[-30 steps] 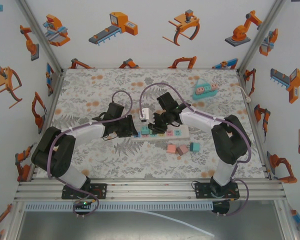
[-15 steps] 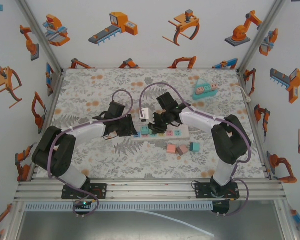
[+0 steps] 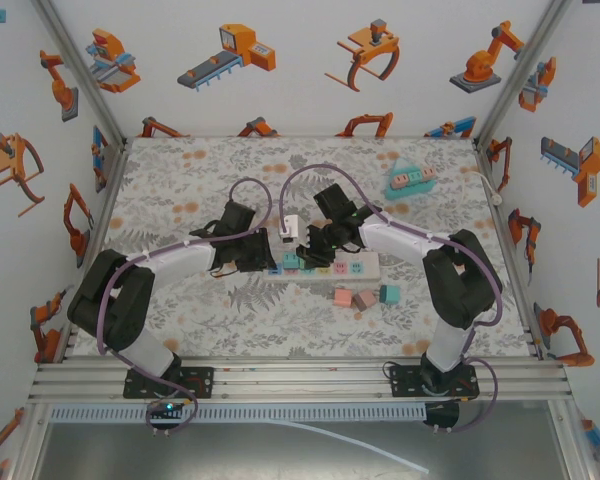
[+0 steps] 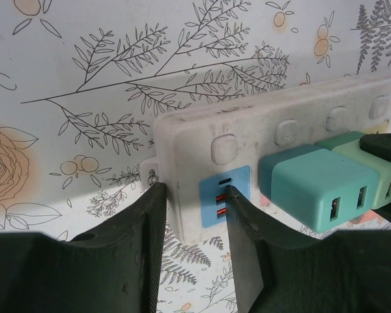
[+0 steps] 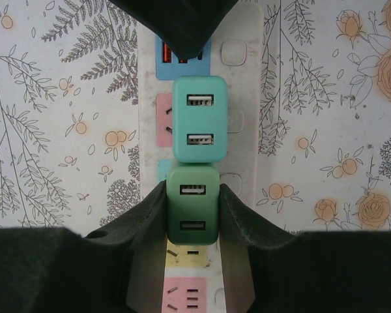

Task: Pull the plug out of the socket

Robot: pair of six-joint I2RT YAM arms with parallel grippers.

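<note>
Green plug (image 5: 193, 205) just beside teal plug (image 5: 199, 119)

One white power strip (image 5: 247, 98) on the desk (image 3: 180, 180), folks, and two USB plugs seated in it side by side: one teal plug (image 5: 199, 119), one green plug (image 5: 193, 203). The left wrist view gives us four switch buttons (image 4: 221, 149) in a row along the strip. In front of the strip lie three small loose blocks, one pink block (image 3: 342, 297), one brownish block (image 3: 363, 300) and one teal block (image 3: 389, 293), plus a single teal piece (image 3: 410, 178) far back right.
</note>
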